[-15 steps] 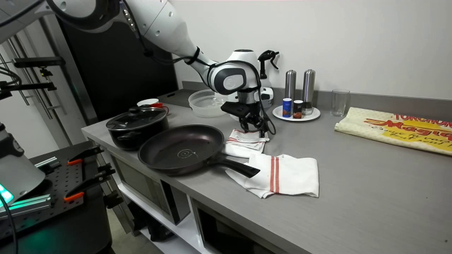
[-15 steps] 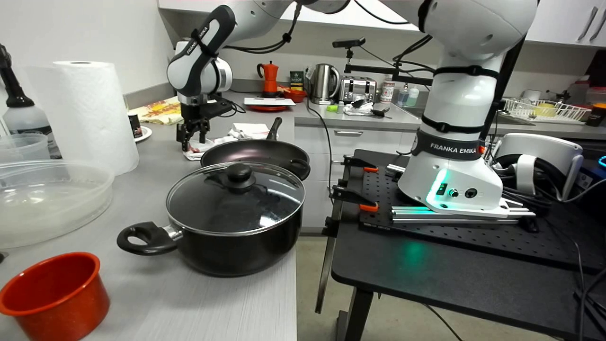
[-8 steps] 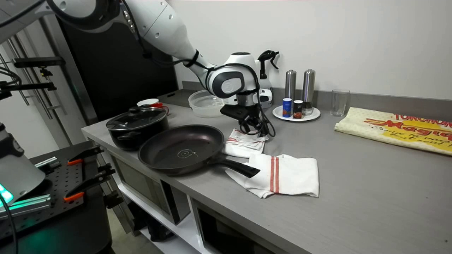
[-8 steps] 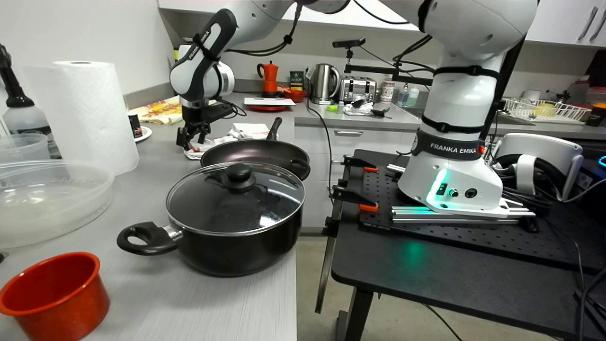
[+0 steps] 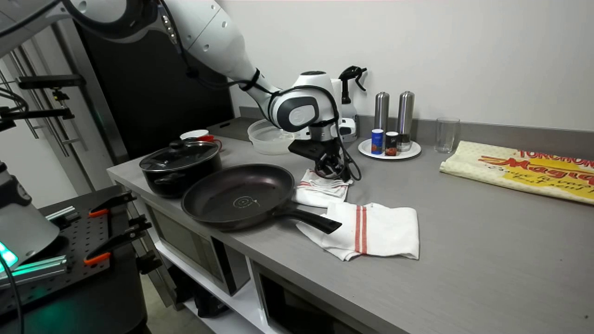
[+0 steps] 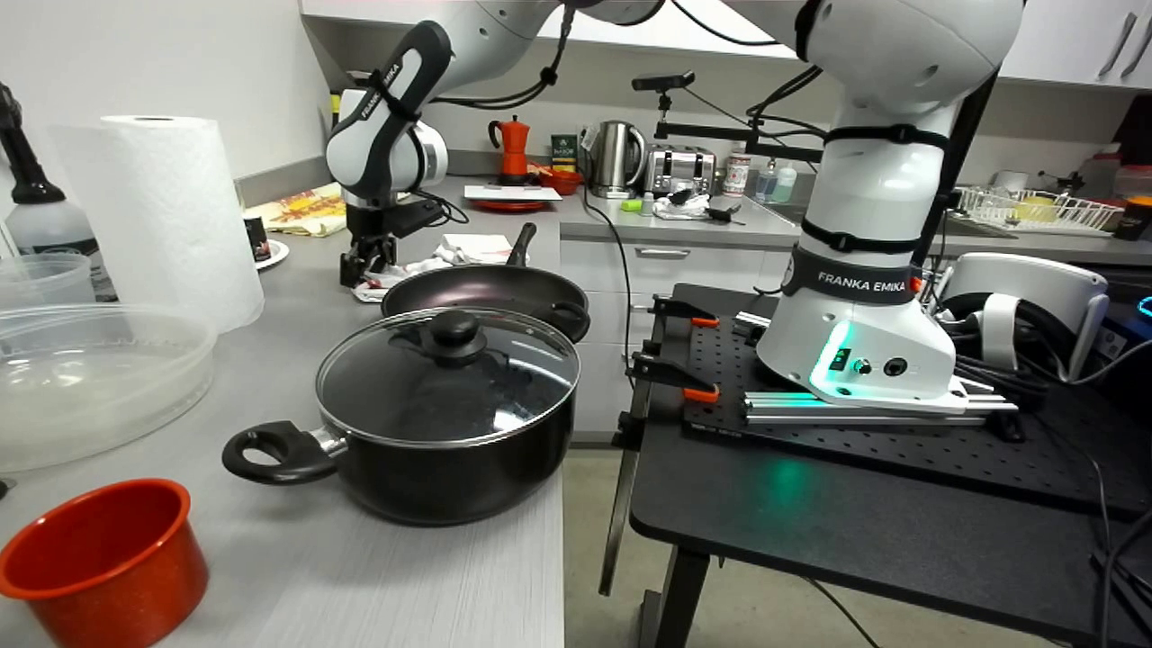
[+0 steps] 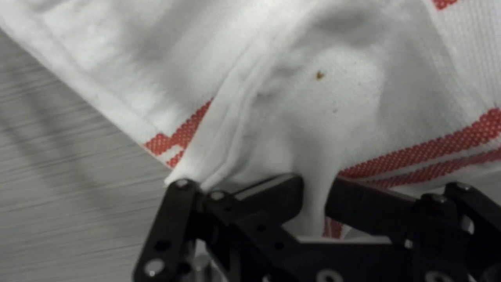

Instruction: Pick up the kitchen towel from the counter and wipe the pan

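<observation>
Hangs low, pointing down, at the rumpled white kitchen towel point(image 7: 270, 98) with red stripes, on the table point(image 5: 473, 269) just beside the frying pan point(image 5: 236, 197). Holds the fingers point(image 7: 276, 197) narrowly apart, on either side of a strip of that towel; cannot tell whether pinched tight. Has a folded striped towel point(image 5: 390, 232) near, overlapped by the pan's handle point(image 5: 315, 220) in an exterior view, and a lidded black pot point(image 6: 450, 486) beside the pan in both exterior views.
</observation>
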Controlling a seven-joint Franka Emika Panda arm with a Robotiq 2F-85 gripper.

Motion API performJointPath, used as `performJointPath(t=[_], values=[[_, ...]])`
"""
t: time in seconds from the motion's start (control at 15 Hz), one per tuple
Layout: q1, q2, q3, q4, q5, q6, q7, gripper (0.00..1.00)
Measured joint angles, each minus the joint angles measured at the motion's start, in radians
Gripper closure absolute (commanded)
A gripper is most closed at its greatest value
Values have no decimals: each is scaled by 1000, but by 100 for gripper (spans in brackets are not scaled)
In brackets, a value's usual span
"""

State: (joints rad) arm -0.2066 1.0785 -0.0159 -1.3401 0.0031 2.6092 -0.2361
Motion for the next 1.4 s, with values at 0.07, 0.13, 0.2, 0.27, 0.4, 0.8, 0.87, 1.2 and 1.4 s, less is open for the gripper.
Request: performJointPath(t=[0.07, 0.13, 0.2, 0.27, 0.4, 0.8, 0.87, 1.2, 1.4], values=[[-1, -2, 2, -1, 0, 2, 0, 100], [-2, -5, 4, -1, 1, 3, 0, 100], [-3, -9, 6, -1, 2, 3, 0, 100], [-6, -14, 10, -1, 4, 4, 0, 100], [-9, -35, 20, -3, 8, 4, 0, 100], [-8, -115, 55, -12, 25, 1, 1, 91], [-7, -122, 56, -13, 27, 0, 1, 74], [-7, -126, 46, -24, 27, -5, 22, 39], [-7, -125, 39, -42, 27, -5, 34, 19]])
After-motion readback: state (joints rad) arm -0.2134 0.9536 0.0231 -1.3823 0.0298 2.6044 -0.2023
